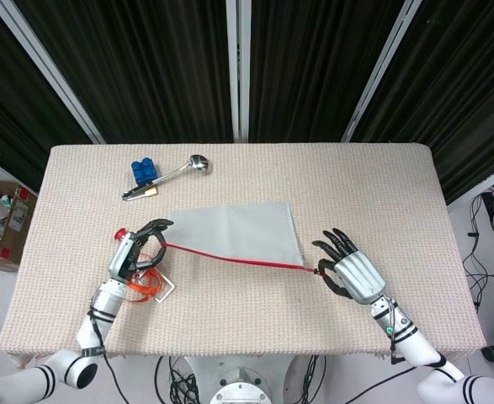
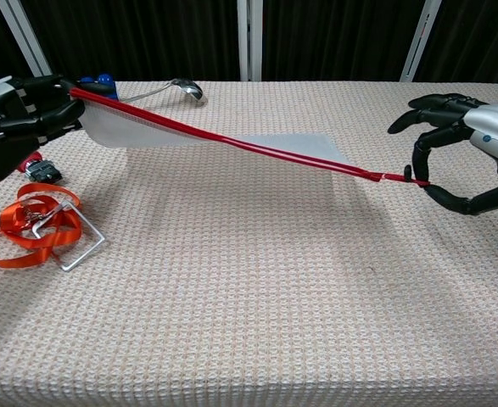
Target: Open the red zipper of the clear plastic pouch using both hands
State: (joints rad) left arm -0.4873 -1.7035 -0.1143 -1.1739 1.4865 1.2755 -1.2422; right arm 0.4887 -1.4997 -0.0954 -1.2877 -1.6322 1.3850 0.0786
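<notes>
Looking at it from here, the job seems nearly done, maybe fully. The clear plastic pouch (image 1: pixel 234 229) is stretched between the 2 hands, raised off the worktop (image 1: pixel 356 185) on its near, zipper side while its far edge rests on the cloth. The left hand (image 1: pixel 135 252) has its fingers wrapped round the pouch's left corner, gripping it w/ the corner lifted. The right hand (image 1: pixel 350 273) pinches what I take to be the zipper pull (image 2: pixel 406 175) between thumb and a finger, other fingers spread. That pull sits at, or just past, the pouch's right corner, so the red zipper (image 1: pixel 230 254) looks run along its whole length. In the chest view the red line shows as 2 strands side by side, which suggests the mouth is parted, tho I can't see how wide.

Left to do, I'd guess: confirm the slider is at its end stop, then let go. An orange strap (image 2: pixel 28 222) & metal ring lie near the left hand, untouched.
</notes>
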